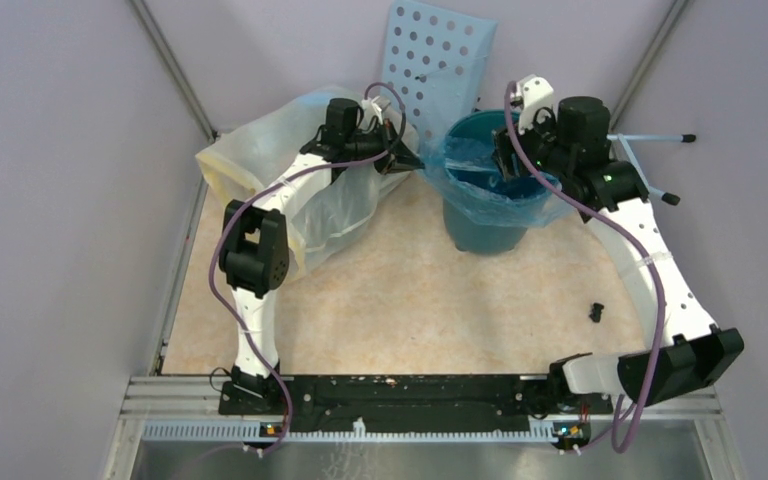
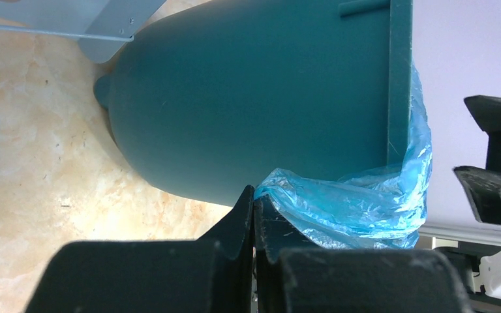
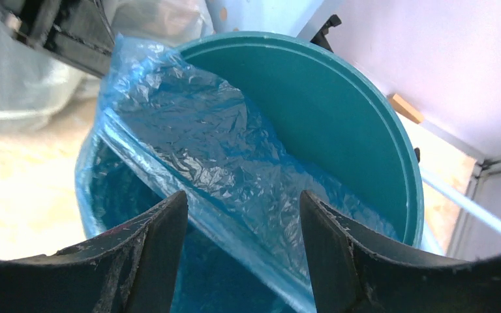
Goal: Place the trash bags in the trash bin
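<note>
Behind the bin point(image 1: 480, 235) leans a panel point(image 1: 435, 50), perhaps touching.

The teal bin point(image 1: 485, 228) stands upright at the back of the desk point(image 1: 410, 300). A crinkly light-blue bag point(image 1: 475, 172) is draped over its rim. The left fingers point(image 1: 406, 160) meet the bag's edge just left of the rim. The right fingers point(image 1: 508, 153) hang over the mouth. A perforated panel point(image 1: 435, 60) leans behind, and a whitish bag point(image 1: 250, 150) lies under the left arm.
</note>
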`<state>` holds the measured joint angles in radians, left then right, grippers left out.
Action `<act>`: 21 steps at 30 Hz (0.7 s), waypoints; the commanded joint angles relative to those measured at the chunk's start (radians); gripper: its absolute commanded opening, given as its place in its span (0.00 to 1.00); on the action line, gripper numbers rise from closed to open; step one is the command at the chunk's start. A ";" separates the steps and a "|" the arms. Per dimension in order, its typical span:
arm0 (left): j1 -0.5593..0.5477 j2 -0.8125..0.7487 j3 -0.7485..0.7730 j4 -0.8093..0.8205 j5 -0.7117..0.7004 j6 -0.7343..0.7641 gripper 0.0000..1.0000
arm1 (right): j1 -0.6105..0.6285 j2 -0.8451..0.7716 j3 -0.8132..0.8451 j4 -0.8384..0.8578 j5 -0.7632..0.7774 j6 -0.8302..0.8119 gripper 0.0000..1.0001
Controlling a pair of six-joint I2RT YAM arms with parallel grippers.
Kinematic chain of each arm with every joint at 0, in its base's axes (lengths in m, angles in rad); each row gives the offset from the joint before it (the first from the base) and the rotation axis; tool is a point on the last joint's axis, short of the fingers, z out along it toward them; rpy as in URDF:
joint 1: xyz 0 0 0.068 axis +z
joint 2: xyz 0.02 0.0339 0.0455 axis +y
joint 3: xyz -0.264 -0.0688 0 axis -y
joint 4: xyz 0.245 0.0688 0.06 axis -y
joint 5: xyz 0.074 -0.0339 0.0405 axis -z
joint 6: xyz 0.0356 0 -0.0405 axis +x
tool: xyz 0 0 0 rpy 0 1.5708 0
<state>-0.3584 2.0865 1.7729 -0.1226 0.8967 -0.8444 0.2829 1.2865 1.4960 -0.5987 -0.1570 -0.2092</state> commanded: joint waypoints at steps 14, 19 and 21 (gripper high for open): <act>-0.004 0.010 0.058 -0.005 0.012 0.027 0.01 | 0.065 0.073 0.037 -0.080 -0.078 -0.337 0.57; -0.004 0.018 0.065 -0.014 0.009 0.034 0.01 | 0.065 0.077 0.040 0.002 -0.014 -0.303 0.18; -0.005 0.023 0.073 -0.013 0.008 0.033 0.01 | 0.066 0.089 0.045 0.032 0.015 -0.295 0.00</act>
<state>-0.3592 2.0884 1.7962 -0.1444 0.8970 -0.8345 0.3378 1.3781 1.5196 -0.6708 -0.2008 -0.5163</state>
